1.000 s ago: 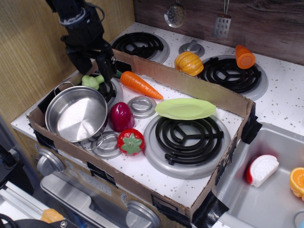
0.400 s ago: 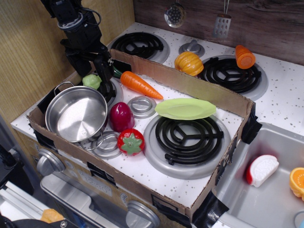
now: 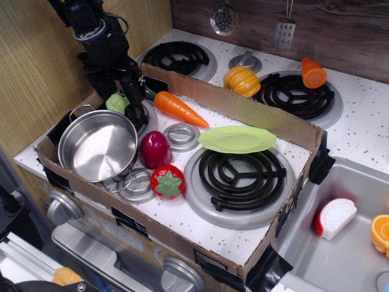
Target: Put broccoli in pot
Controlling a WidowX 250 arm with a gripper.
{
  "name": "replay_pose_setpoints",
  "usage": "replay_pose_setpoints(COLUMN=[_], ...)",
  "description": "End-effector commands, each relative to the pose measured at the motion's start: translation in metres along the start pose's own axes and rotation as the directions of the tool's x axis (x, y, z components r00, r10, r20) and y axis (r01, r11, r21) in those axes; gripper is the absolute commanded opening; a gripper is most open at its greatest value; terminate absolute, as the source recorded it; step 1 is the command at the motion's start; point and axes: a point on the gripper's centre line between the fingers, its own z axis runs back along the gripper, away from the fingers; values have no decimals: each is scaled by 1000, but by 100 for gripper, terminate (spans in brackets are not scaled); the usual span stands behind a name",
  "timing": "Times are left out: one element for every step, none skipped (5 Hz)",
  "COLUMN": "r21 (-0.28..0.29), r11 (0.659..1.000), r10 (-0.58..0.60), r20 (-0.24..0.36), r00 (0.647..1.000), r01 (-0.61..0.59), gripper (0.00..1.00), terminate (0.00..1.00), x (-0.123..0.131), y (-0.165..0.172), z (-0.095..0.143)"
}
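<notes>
The pale-green broccoli (image 3: 115, 103) sits at the back left of the boxed-in stove, just behind the pot's far rim. My black gripper (image 3: 120, 100) comes down from the upper left and stands around it. One finger (image 3: 137, 103) presses its right side, the other is behind it on the left. The jaws look closed on the broccoli, which is low over the back-left burner. The shiny steel pot (image 3: 79, 143) with wire loop handles stands empty at the front left, right below the gripper.
An orange carrot (image 3: 177, 108) lies right of the gripper. A dark red vegetable (image 3: 155, 149) and a tomato (image 3: 168, 181) stand beside the pot. A lime-green plate (image 3: 237, 139) rests on the large burner. A cardboard wall (image 3: 243, 109) fences the area.
My gripper has shifted left and down around the broccoli. The broccoli's stem, seen lying out to the right earlier, is now hidden between the fingers. The pot has not moved.
</notes>
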Motion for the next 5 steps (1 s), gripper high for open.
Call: replay_pose_setpoints(r21=[3,9,53,122,189], r11=[1000,1000,998,992,980], r10=[10,11,-18,-42,-64], r20=[26,25,33,31,17], r00=[1000,1000,999,999,998], r01=[-10,-11,16,38,60], gripper=[100,0,0,0,0], terminate=[0,0,0,0,0], x=[-6,-7,-4,1,12], y=[0,-1,-5,-11,-21], z=[-3,-1,13,38,68])
